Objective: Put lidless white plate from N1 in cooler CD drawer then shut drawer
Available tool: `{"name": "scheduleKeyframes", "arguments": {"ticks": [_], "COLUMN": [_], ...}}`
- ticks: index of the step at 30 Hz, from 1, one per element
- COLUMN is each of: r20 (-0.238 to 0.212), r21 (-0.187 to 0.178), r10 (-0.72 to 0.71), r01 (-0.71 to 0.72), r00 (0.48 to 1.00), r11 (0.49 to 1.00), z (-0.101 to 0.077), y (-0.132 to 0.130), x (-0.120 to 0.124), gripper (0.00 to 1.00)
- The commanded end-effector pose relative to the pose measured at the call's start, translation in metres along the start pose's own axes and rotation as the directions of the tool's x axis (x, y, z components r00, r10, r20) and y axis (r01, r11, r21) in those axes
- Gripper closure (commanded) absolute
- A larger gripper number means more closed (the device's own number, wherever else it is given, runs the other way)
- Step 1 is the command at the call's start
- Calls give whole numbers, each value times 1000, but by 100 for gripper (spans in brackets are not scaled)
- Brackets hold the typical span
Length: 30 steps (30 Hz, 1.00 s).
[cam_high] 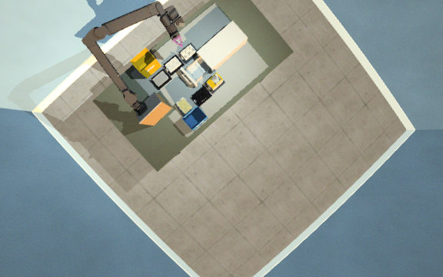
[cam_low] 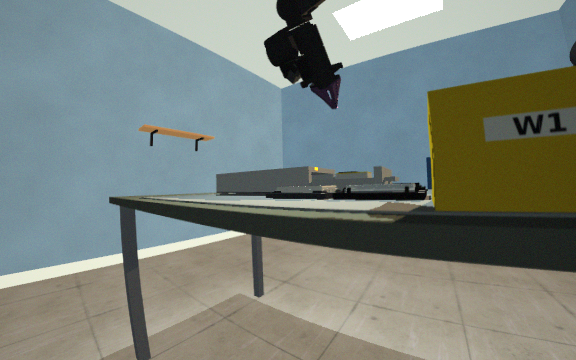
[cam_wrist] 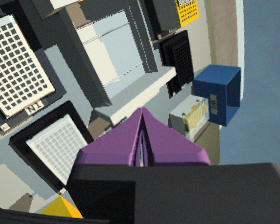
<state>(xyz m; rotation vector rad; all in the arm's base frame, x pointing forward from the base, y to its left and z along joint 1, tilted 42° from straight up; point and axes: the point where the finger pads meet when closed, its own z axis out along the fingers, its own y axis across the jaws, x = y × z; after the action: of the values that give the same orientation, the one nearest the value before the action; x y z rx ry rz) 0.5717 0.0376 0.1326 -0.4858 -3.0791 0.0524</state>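
My gripper [cam_high: 177, 40] hangs high above the far-left part of the bench, purple fingers shut with nothing between them; it also shows in the exterior view [cam_low: 332, 97] and in the wrist view [cam_wrist: 140, 144]. Below it stand three black-framed nests in a row. One holds a white dotted plate [cam_high: 188, 51] [cam_wrist: 14, 60], the middle one a white plate [cam_high: 173, 64] [cam_wrist: 56, 144], the third a grey-topped plate [cam_high: 161, 79]. I cannot read the nest labels. The cooler's drawer [cam_high: 194, 71] [cam_wrist: 118, 50] stands open, its pale floor empty. An amber lamp [cam_low: 315, 169] is lit.
A yellow bin W1 [cam_high: 144, 61] [cam_low: 518, 140] stands at the left by the nests. A blue bin [cam_high: 194, 117] [cam_wrist: 219, 92], a black box [cam_high: 201, 95], a yellow-rimmed box [cam_high: 214, 81] and a long cream block [cam_high: 221, 44] stand around the drawer.
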Motion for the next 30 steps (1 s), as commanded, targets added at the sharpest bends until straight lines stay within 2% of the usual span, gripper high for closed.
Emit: {"name": "scheduleKeyframes", "arguments": {"ticks": [1,3,4,5,6,7,8,9,10,12,13,15,16,17,19,21,22,23,25,26,29,30], "r20": [22,23,3,-36,-61,-26,-26,-41,-80,-80,-97,-127,-119,-95,-90,-107,-109,-104,-110,-109,-106,-113], "r21": [-16,-14,-38,-55,-65,-73,-73,-99,-120,-120,-133,-190,-207,-208,-206,-267,-282,-282,-342,-358,-357,-388], "r10": [-23,-23,-38,-54,-63,-62,-62,-77,-92,-92,-101,-130,-138,-138,-138,-166,-174,-174,-199,-206,-206,-217], "r01": [24,24,38,52,59,60,60,73,82,82,88,105,112,116,117,133,137,139,151,155,156,159], "r00": [999,999,999,998,996,998,998,996,993,993,990,983,983,986,986,980,979,979,974,972,973,970], "r11": [1000,1000,999,997,996,996,996,992,989,989,987,976,972,971,971,955,949,949,927,921,921,908], "z": [-8,-3,0,3,11,7,10,12,15,15,25,31,26,26,31,35,37,39,43,45,47,53], "y": [-27,-35,-38,-44,-48,-50,-53,-57,-62,-62,-65,-73,-77,-80,-87,-94,-98,-101,-109,-112,-115,-119], "x": [-2,1,3,10,13,9,11,13,21,21,22,28,31,29,32,39,42,44,51,54,56,60], "gripper": [100,100,100,100,100,100,100,100,100,100,100,100,100,100,100,100,100,100,100,100,100,100]}}
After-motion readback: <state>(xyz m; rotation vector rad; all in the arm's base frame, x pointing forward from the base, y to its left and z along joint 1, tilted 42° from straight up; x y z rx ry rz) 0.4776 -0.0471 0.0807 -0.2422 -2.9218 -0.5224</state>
